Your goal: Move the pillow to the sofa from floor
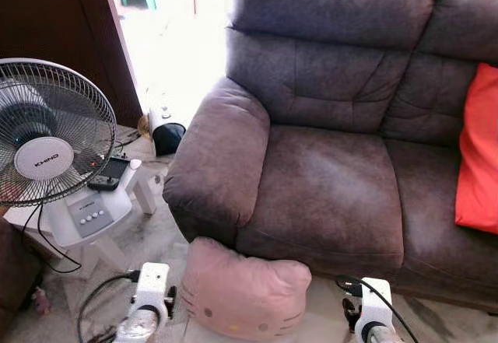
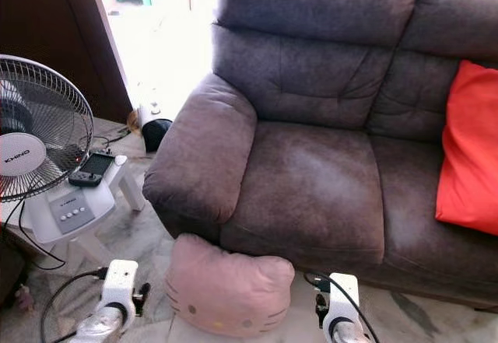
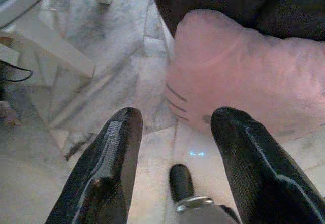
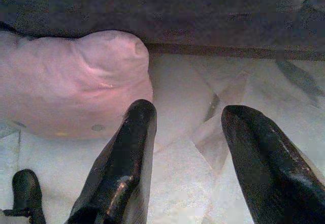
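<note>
- The pillow (image 1: pixel 245 295) lay on the floor (image 1: pixel 159 238), touching the front of the sofa (image 1: pixel 327 180) just below the seat next to the armrest.
- It was a pink cat-face pillow; its long axis ran side to side along the sofa front, and the face with whiskers, eyes and nose pointed toward the robot and somewhat upward.
- The left gripper (image 3: pixel 175 127) had its jaws spread wide and held nothing; the pillow's whiskered end sat just ahead of the right-hand finger, apart from it, with bare floor between the fingers (image 3: pixel 114 153).
- The right gripper (image 4: pixel 190 117) was likewise released, jaws wide apart and gripping nothing; the pillow's other end lay just beyond the left-hand finger, and only floor was between the jaws.
- Seen from the head, the pillow sat between the two arms, each wrist near one end.
- The head views took in a fan (image 1: pixel 43 137) on a white stand with a remote (image 1: pixel 109 173) beside it, well off to the left gripper's outer side, and a red cushion (image 1: pixel 478 152) on the sofa beyond the right gripper.
- The left wrist view showed the whiskers close up and a white leg of the stand.
- The right wrist view showed the dark gap under the sofa behind the pillow.
</note>
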